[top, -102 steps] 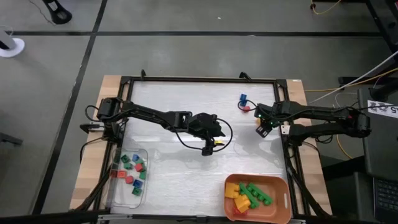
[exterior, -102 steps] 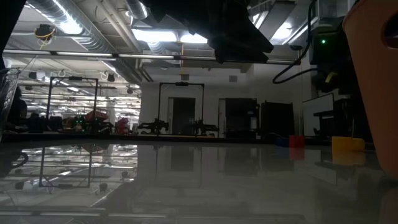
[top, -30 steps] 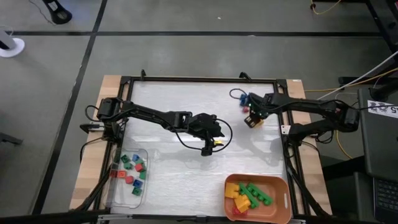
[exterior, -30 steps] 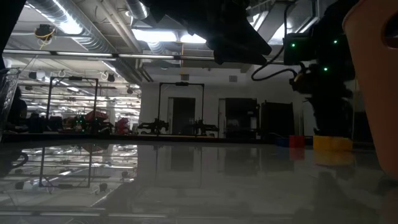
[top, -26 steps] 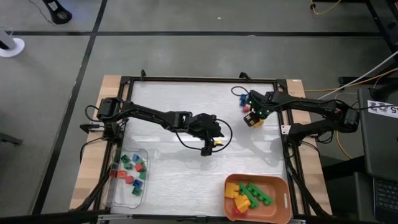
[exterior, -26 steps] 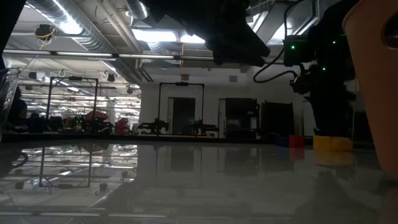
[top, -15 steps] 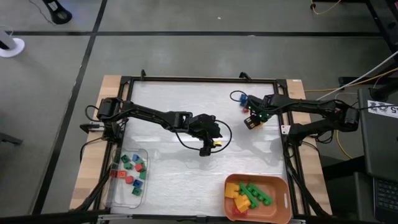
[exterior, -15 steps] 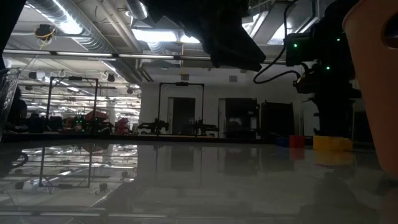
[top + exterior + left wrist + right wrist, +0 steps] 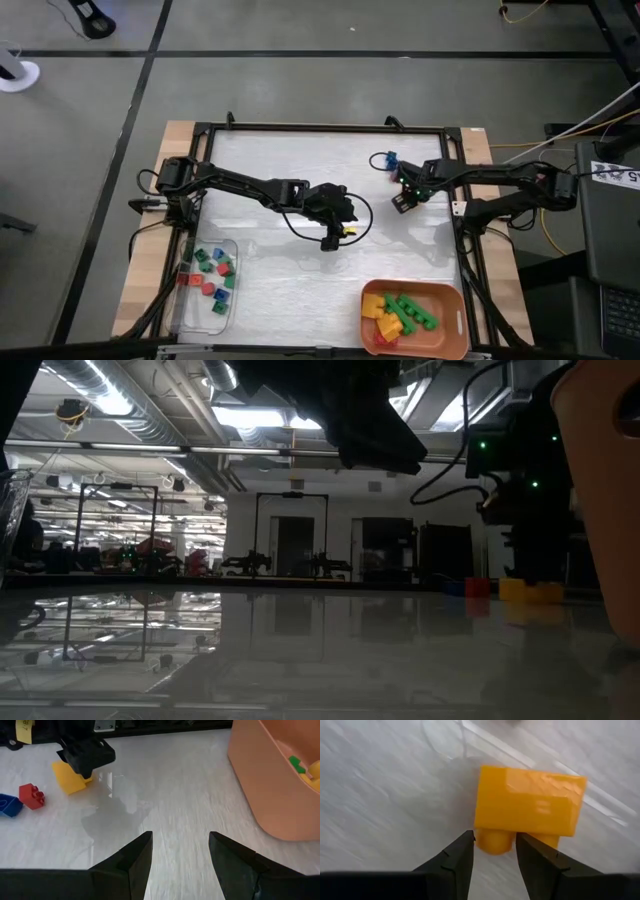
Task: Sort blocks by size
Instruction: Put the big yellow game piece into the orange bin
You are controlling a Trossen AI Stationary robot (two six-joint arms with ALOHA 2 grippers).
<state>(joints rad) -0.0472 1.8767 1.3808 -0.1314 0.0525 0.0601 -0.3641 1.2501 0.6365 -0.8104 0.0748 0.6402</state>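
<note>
On the white counter (image 9: 300,290), the right arm's end effector (image 9: 493,851) hangs directly over a yellow brick (image 9: 527,804), jaws parted to either side of one stud and not yet clenched, the brick's long axis lying crosswise to them. The left end effector (image 9: 178,852) waits mid-counter, released and empty. A red brick (image 9: 32,796) and blue brick (image 9: 9,805) lie just beyond the yellow; the orange bin (image 9: 452,310) is well clear.
</note>
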